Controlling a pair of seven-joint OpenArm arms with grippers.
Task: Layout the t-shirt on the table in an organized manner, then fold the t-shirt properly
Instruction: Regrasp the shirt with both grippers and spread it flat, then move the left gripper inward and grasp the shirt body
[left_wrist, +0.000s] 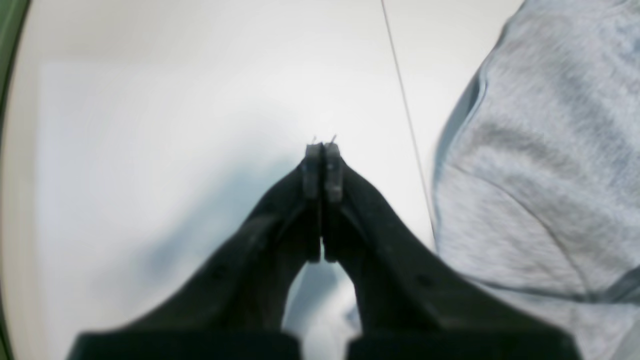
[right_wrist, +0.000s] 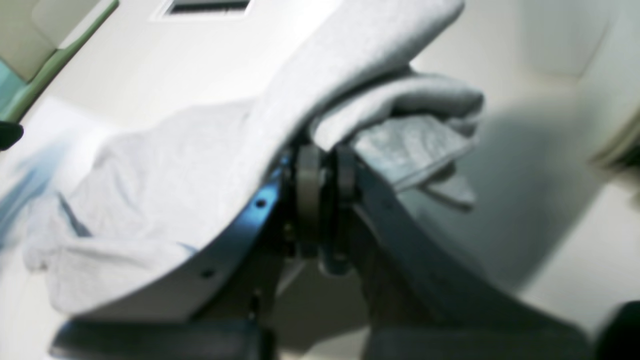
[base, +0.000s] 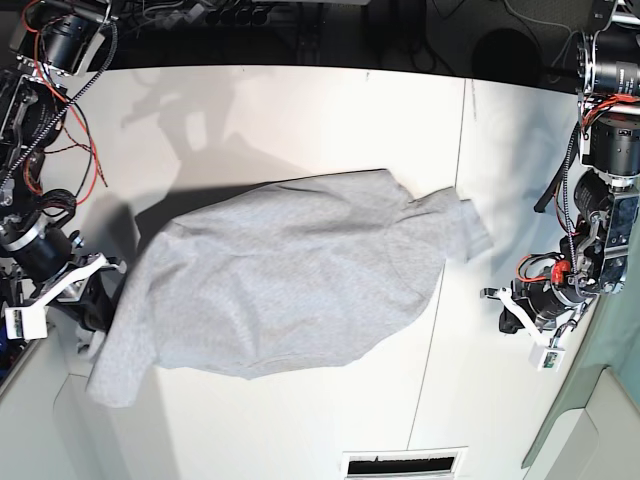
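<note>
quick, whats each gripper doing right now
left gripper: closed, holding nothing, beside the t-shirt.
right gripper: closed on the t-shirt's edge.

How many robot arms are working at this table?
2. The right gripper, at the overhead picture's left edge, is shut on the t-shirt. The left gripper hangs shut and empty over the table at that picture's right edge.

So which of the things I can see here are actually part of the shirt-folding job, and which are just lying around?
Part of the job:
- t-shirt, grey, spread out but rumpled
- table, white
- right gripper, shut on the t-shirt's edge
- left gripper, shut, holding nothing

Just lying about:
- red and black cables at the table's far corner
- white-framed slot at the table's near edge
</note>
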